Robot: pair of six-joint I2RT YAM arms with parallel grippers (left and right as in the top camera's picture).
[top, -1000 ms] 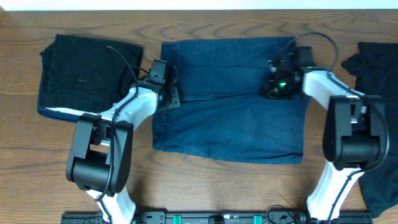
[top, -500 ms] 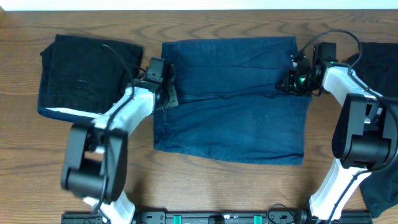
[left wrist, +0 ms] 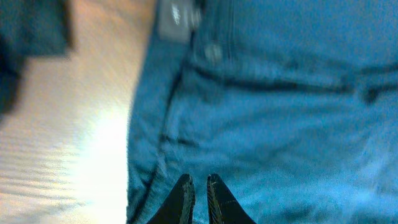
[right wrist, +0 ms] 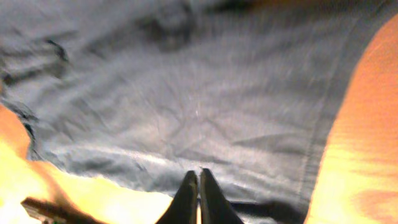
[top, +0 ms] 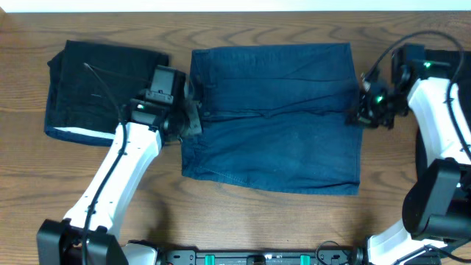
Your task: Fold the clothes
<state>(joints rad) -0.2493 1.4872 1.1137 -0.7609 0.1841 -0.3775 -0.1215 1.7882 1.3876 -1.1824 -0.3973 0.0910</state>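
The navy denim-like garment (top: 272, 118) lies spread flat in the middle of the table. My left gripper (top: 189, 119) is at its left edge, near the waistband button, with its fingers shut and nothing between them (left wrist: 199, 183). My right gripper (top: 360, 115) is at the garment's right edge, shut and empty (right wrist: 199, 177). The cloth fills much of the left wrist view (left wrist: 280, 124) and the right wrist view (right wrist: 186, 93). A folded black piece with a white lower edge (top: 96, 88) lies to the left.
More black cloth (top: 449, 62) lies at the far right, partly behind the right arm. Bare wood table (top: 243, 221) shows in front of the garment. A black rail (top: 257, 258) runs along the front edge.
My right gripper has moved right, from over the garment to its right edge. My left arm has swung and its gripper has shifted slightly left. The garment has not moved.
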